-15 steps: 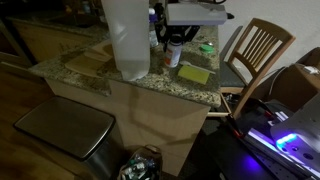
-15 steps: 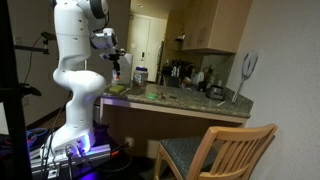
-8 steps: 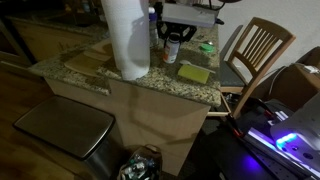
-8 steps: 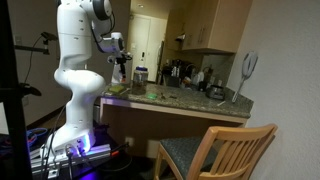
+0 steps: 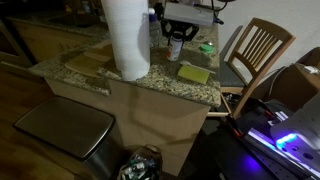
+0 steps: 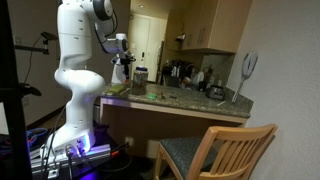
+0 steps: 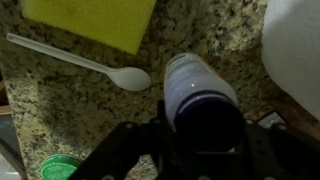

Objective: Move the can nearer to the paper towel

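The can (image 7: 200, 95) is pale silvery-grey with a darker top and sits between my gripper's (image 7: 200, 150) two dark fingers, which are shut on it. In an exterior view the can (image 5: 175, 50) is under the gripper (image 5: 176, 45), just beside the tall white paper towel (image 5: 125, 40). In the wrist view the paper towel (image 7: 296, 50) fills the upper right corner, close to the can. I cannot tell whether the can touches the counter. In an exterior view the gripper (image 6: 122, 64) hangs over the counter's near end.
On the speckled granite counter (image 7: 60, 110) lie a yellow sponge block (image 7: 95, 20), a white plastic spoon (image 7: 90, 65) and a small green round object (image 7: 58, 168). A wooden chair (image 5: 255, 50) stands by the counter, and a metal bin (image 5: 65, 128) stands below it.
The gripper has shifted a little along the counter with the can in it. The paper towel, sponge and spoon have not moved.
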Robot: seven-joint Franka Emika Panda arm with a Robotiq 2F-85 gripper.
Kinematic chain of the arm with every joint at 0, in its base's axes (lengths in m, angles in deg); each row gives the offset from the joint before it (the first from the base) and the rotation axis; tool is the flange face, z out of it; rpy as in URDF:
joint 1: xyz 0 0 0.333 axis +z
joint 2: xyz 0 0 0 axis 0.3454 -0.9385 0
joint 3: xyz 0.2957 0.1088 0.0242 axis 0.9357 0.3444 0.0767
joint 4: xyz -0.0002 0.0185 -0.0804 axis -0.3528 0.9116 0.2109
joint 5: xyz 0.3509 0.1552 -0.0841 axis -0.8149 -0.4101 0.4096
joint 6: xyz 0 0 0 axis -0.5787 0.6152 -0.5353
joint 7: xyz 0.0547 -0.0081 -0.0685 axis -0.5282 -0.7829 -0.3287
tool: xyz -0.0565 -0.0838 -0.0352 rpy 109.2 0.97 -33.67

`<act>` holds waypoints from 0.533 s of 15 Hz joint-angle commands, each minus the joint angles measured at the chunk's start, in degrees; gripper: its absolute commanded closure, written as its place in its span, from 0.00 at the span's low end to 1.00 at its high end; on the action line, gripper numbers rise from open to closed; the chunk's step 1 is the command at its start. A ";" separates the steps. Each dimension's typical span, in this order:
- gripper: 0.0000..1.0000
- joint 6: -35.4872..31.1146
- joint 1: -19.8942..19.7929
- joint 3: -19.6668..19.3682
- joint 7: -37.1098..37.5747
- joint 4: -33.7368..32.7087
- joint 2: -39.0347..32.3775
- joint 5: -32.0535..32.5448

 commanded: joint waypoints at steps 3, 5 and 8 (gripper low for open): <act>0.73 -1.03 0.00 -0.35 -0.18 -0.03 -1.07 -2.80; 0.48 -1.28 0.10 -0.43 -0.17 -0.04 -1.73 -2.91; 0.73 -1.26 0.07 -0.37 -0.17 -0.07 -1.45 -2.91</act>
